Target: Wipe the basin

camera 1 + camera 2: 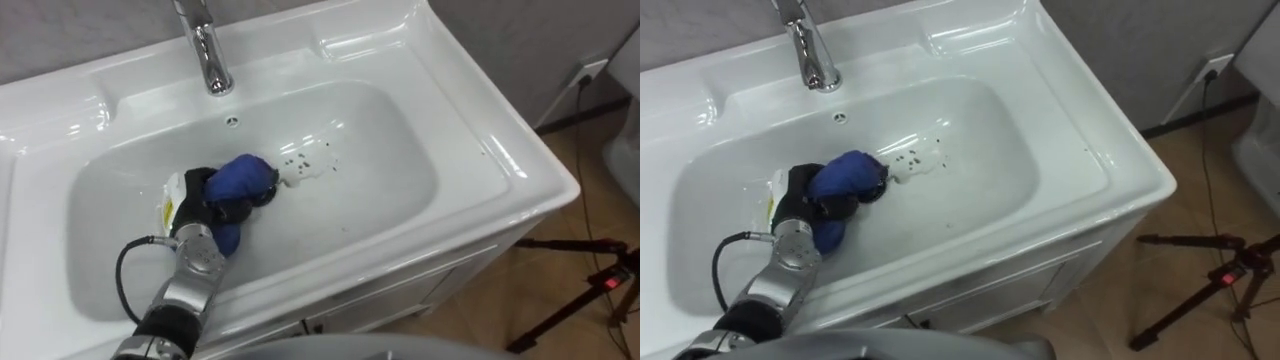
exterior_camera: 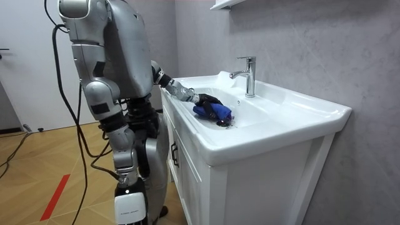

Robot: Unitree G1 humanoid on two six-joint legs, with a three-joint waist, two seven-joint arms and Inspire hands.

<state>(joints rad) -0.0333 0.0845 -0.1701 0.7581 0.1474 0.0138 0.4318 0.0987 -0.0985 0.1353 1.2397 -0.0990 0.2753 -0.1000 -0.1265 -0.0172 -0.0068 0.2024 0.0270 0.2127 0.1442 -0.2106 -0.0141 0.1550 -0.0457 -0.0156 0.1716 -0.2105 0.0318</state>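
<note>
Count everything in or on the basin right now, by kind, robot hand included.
Basin: 1
Faucet: 1
Left robot hand: 1, inside the bowl
Blue cloth: 1, gripped by that hand
Patch of dark specks: 1, just beside the cloth
Total: 5

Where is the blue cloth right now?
In the left eye view the blue cloth sits in the basin, left of centre, gripped by the left hand, with dark specks just to its right.
</note>
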